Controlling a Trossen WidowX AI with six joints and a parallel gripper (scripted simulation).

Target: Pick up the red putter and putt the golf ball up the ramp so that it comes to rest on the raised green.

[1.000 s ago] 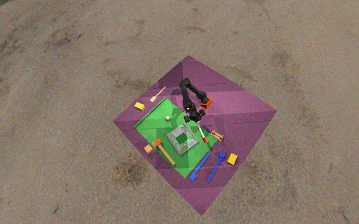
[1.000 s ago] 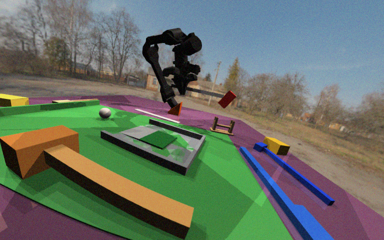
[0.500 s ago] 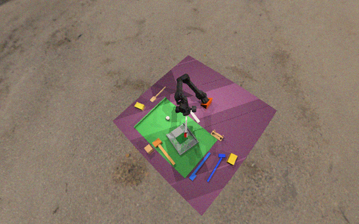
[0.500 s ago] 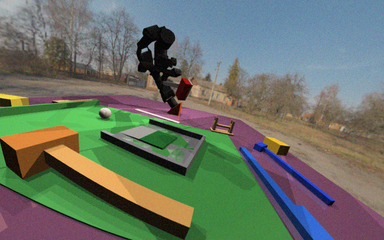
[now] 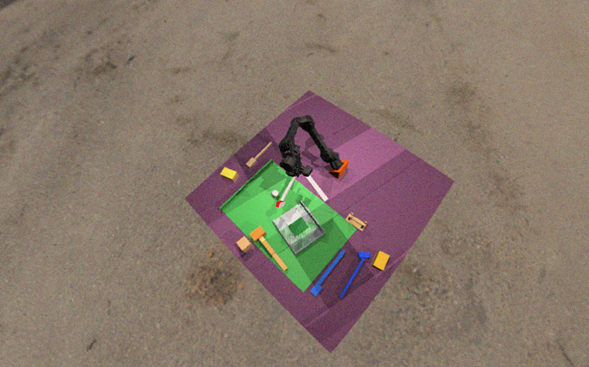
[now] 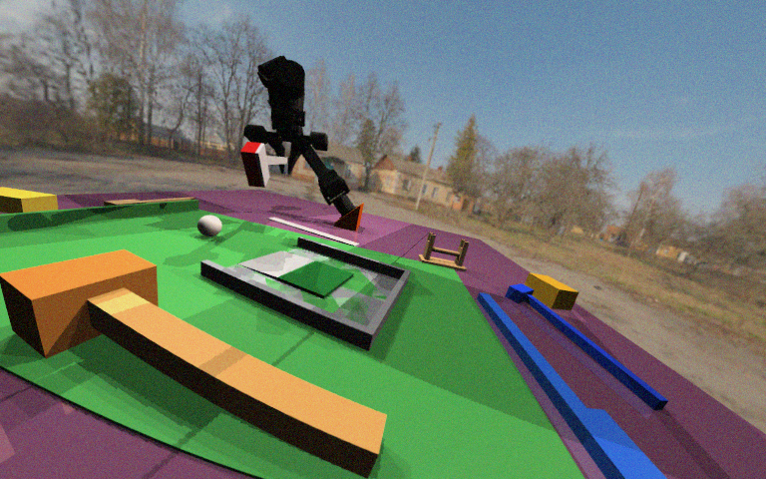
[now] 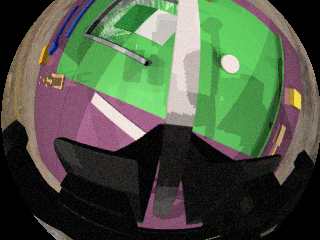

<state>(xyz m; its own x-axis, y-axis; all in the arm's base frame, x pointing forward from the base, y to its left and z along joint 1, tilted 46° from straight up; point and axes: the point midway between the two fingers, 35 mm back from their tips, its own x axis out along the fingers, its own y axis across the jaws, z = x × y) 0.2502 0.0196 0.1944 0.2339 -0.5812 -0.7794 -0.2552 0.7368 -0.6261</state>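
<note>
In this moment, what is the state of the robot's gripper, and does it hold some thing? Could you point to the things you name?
Gripper (image 5: pixel 298 175) (image 6: pixel 287 164) (image 7: pixel 171 130): closed on the handle of the red putter (image 5: pixel 287 190) (image 6: pixel 256 165) (image 7: pixel 184 65), with the head held up in the air.
</note>
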